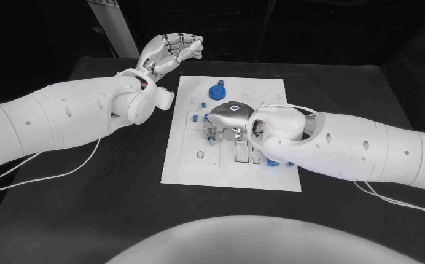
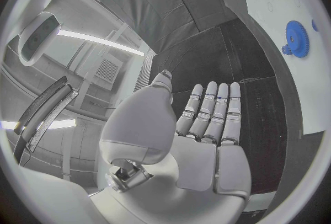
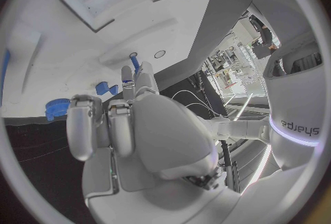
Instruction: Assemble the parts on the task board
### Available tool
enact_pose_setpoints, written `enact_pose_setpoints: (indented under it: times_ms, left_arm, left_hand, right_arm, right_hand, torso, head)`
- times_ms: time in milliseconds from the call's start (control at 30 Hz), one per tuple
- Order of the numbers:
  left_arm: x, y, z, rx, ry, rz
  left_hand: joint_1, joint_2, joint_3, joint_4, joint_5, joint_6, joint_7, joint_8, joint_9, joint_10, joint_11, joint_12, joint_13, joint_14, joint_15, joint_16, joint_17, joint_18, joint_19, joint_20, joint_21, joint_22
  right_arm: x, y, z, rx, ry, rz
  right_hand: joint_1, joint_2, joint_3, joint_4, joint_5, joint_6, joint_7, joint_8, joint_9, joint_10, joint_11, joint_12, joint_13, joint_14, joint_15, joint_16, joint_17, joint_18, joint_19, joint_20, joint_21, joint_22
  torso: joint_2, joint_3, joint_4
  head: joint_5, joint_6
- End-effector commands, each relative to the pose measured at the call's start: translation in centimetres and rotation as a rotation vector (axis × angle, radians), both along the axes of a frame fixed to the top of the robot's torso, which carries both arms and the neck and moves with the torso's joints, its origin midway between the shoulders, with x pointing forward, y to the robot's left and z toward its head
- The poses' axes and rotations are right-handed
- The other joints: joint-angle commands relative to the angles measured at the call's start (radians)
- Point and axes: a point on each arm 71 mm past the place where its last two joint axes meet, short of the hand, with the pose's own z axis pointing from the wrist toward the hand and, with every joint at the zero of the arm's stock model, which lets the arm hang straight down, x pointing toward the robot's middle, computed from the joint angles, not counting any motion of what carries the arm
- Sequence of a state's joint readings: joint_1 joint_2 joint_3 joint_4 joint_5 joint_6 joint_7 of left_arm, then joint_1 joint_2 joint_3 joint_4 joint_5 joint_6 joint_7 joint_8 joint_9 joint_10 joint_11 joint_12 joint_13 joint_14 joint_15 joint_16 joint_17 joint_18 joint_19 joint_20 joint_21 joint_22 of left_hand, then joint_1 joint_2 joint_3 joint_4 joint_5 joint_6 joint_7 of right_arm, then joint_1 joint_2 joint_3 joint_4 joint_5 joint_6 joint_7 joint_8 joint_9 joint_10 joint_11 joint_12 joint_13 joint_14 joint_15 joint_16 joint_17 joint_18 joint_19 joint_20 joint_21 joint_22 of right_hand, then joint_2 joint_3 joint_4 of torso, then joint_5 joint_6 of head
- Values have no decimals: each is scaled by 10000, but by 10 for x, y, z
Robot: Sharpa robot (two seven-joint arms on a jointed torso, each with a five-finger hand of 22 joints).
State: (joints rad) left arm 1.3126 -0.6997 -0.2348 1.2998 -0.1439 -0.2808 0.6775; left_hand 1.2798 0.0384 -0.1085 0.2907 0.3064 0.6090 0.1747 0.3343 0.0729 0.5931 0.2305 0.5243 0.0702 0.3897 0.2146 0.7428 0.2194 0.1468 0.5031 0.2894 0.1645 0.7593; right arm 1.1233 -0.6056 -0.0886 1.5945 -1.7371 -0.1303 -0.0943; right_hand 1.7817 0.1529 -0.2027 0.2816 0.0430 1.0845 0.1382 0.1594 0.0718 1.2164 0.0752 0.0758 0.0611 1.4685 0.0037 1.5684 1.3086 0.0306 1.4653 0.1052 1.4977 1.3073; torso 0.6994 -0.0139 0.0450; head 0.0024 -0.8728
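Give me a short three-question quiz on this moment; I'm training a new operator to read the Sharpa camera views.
1. True or false: the left hand is pressing a part into the task board.
2. Which hand is over the board? A) left B) right C) both
3. Fill in: the blue gear stands near the board's ____ edge, as seen from the robot (near or far).

Key
1. False: it is raised beyond the table's far edge, fingers apart, holding nothing.
2. B: the right hand is down over the board's middle; whether it holds anything cannot be told.
3. Far.
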Motion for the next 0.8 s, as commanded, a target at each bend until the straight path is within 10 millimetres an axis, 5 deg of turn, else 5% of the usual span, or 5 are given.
enact_pose_setpoints:
  times_ms: [33, 633, 800]
  left_arm:
    - [-4, -1, 11, -680, -1376, -341]
    - [-4, -1, 11, -682, -1365, -350]
    - [-4, -1, 11, -680, -1361, -349]
  left_hand:
    - [21, 107, -50, 13, 44, -100, 925, 58, -5, -58, -13, 58, -12, -60, 20, 65, -7, -145, 83, -7, -59, -9]
    - [24, 117, -57, 14, 47, -108, 926, 69, -6, -65, -12, 69, -13, -66, 21, 74, -21, -147, 83, -7, -63, -13]
    - [24, 117, -57, 14, 47, -108, 926, 69, -6, -65, -12, 69, -13, -66, 21, 74, -21, -147, 83, -7, -63, -13]
  right_arm:
    - [-1, -3, -6, -471, 179, 33]
    - [-2, -7, -8, -809, 162, -44]
    - [-1, -8, -8, -820, 141, -142]
  right_hand:
    - [126, -3, 71, 13, 44, 25, 23, 25, 7, 23, 70, -78, -6, 1023, 79, 24, 2622, -95, 668, 59, -43, 2187]
    - [131, 0, 77, 9, 43, 35, 22, 22, 9, 30, 71, -85, -4, 1023, 84, 24, 2622, -90, 658, 65, -63, 2176]
    - [-96, -234, -114, 84, 38, -476, 222, -318, -88, -390, 246, -181, -24, 1023, 205, 24, 2622, -68, 607, 140, -161, 2121]
  torso:
    - [3, 5, -7]
    - [2, -2, 1]
    - [0, -1, 5]
  head:
    - [-5, 2]
    - [-68, 2]
    - [-81, 2]
